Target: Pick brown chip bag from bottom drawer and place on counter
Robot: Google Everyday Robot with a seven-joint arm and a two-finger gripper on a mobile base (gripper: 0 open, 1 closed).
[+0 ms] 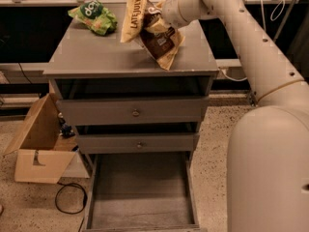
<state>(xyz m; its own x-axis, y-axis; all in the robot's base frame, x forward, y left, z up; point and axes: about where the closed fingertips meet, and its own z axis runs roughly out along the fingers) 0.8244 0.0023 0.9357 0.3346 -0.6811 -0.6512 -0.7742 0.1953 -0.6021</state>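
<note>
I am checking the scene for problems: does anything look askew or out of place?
The brown bag, being let go by the hand onto the counter, right of middle, is crumpled and tilted, its lower corner near the front edge. The bottom drawer stands open.

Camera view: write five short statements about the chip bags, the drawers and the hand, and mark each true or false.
1. The brown chip bag lies in the bottom drawer. False: the hand is letting it go onto the counter, and the drawer's floor is bare.
2. The hand is above the far part of the counter. True.
3. The green chip bag lies on the counter's far corner, at the picture's left. True.
4. All three drawers are pushed in. False: the bottom drawer is pulled out.
5. A cardboard box stands on the counter. False: it stands beside the cabinet, low at the picture's left.
</note>
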